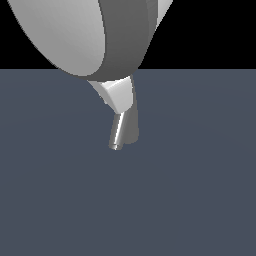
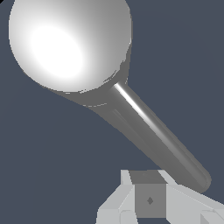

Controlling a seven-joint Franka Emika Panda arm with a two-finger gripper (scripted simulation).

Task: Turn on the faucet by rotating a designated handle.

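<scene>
Faucet (image 2: 70,46) sits just beyond gripper (image 2: 151,205), spout (image 2: 162,140) reaching toward it; handle hidden, gripper opening unclear, arm (image 1: 85,30) blocks ext. view.

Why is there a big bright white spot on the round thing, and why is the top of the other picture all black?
In the wrist view, light bounces off the faucet's round cap as glare, and a bright streak runs along the shiny spout. In the exterior view, the black band is just empty background behind the grey floor, and the robot arm sits so close that it hides most of the faucet.
</scene>
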